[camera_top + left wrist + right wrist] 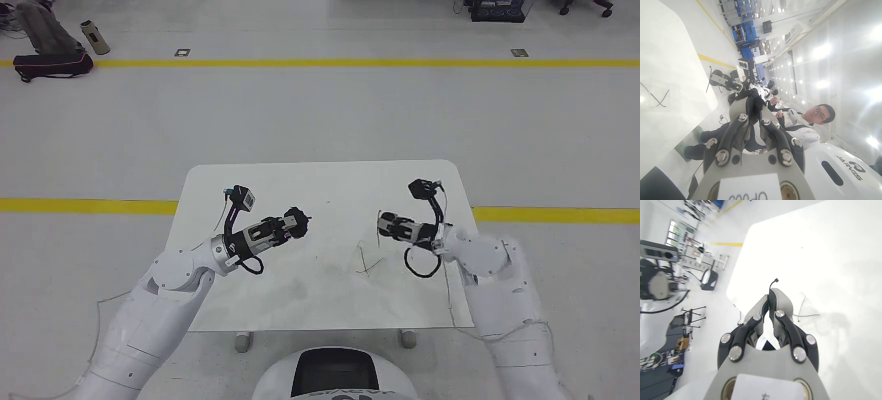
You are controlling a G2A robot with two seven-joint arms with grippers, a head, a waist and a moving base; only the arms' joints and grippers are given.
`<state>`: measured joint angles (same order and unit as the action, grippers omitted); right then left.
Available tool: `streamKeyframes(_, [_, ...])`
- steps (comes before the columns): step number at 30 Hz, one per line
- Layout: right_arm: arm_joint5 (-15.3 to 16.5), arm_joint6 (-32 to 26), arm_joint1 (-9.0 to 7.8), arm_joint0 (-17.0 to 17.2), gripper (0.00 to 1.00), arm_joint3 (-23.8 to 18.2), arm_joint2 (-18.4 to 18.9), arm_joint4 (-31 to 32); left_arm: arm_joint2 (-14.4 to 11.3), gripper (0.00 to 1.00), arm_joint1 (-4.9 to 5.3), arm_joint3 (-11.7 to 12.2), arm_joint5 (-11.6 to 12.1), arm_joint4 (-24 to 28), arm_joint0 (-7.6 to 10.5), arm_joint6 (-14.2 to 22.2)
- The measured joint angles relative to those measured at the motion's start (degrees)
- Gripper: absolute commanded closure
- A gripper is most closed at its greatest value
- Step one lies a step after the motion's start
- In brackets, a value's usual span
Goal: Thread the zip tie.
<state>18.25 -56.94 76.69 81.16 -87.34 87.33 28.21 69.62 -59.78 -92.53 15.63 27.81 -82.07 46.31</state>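
Note:
My right gripper is shut on a black zip tie; its small square head curls out just past the fingertips. In the left wrist view the same zip tie stands crosswise in the right gripper, above the table's corner. My left gripper is shut, with something dark at its tips that I cannot make out. From above, the left gripper and right gripper face each other over the white table, a short gap between them.
Two loose black zip ties lie crossed on the table below the right gripper, inside a faint clear wrapper. They also lie beside the right gripper. The table's edges are near both arms.

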Motion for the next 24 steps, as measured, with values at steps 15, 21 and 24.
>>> streamKeyframes(15, [1.2, -2.9, -1.04, -0.8, 1.00, 1.9, 1.4, -16.1, 0.0, 1.00, 0.00, 0.0, 0.0, 0.0, 0.00, 0.0])
streamKeyframes(21, [1.2, -0.4, -1.21, 1.4, 1.00, 0.1, 2.3, -20.6, -0.2, 1.00, -0.06, 0.0, -0.4, -0.2, -0.33, -1.3])
streamKeyframes(24, [1.2, 0.6, -1.62, 4.4, 1.00, -3.4, 4.9, -27.6, -0.5, 1.00, -0.12, -0.3, -0.1, -0.9, -1.38, -4.0])
